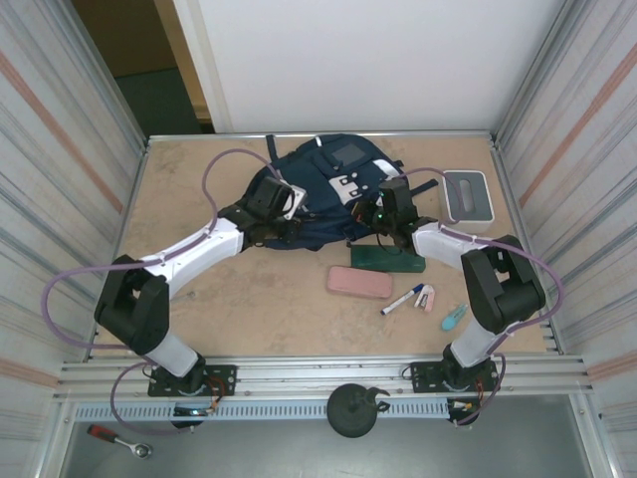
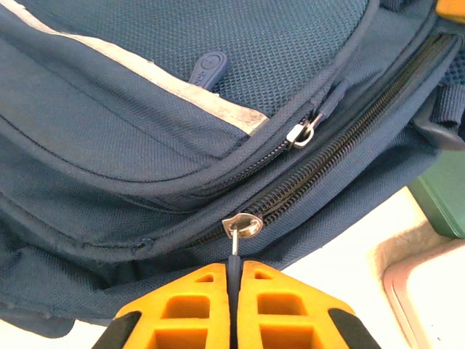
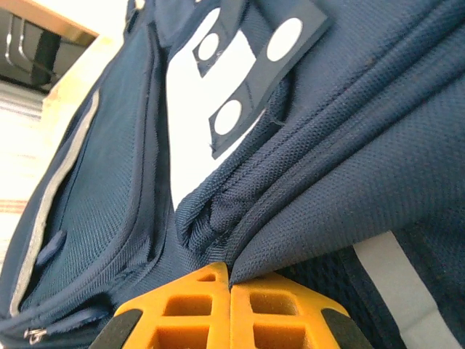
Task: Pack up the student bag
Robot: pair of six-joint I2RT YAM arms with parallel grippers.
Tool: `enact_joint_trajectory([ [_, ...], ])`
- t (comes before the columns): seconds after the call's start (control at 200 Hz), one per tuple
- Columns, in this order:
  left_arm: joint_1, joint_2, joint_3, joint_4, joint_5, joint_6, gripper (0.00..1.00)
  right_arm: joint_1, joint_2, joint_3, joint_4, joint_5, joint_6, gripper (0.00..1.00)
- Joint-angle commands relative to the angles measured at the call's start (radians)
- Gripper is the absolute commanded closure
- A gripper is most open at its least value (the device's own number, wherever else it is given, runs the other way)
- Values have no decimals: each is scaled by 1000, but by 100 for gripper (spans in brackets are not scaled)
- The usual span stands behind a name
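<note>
The student bag, navy blue with white buckle patches, lies at the back middle of the table. My left gripper is at its left side, shut on the dark pull tab of the main zipper. In the left wrist view the orange fingers pinch the tab just below the silver slider. The zipper runs open up to the right. My right gripper is at the bag's right side, shut on a fold of the bag's fabric.
In front of the bag lie a green book, a pink case, a marker, a small pink-white item and a teal item. A white-grey box stands at the back right. Walls enclose the table.
</note>
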Motion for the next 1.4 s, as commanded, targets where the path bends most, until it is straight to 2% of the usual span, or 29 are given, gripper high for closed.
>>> enact_joint_trajectory([
  [0.0,7,-28,32,-23,-115,6,100,-8,-1,15,11,78,-25,100],
  [0.205,-52,63,118,80,104,-38,100,47,27,49,41,45,-4,100],
  [0.356,-74,110,177,96,148,-38,100,77,27,59,52,40,0,100],
  [0.451,-66,100,168,51,74,-20,100,69,14,52,29,61,-18,100],
  [0.611,21,-11,11,-23,-186,2,100,-3,-44,-16,0,108,-60,100],
  [0.681,77,-43,-47,-42,-229,4,100,-26,-57,-38,21,84,-47,100],
  [0.746,79,-50,-48,-50,-241,8,100,-15,-48,-34,38,70,-42,100],
  [0.852,26,-32,-1,-14,-157,0,100,20,-12,-7,57,59,-29,100],
  [1.007,-26,27,70,84,83,-28,100,42,14,19,64,44,-19,100],
  [1.082,-35,49,89,121,155,-44,100,48,14,23,65,34,-19,100],
  [1.247,-53,76,127,137,212,-54,100,80,26,36,79,25,-7,100],
  [1.393,-57,70,116,110,170,-33,100,83,36,41,82,33,-13,100],
])
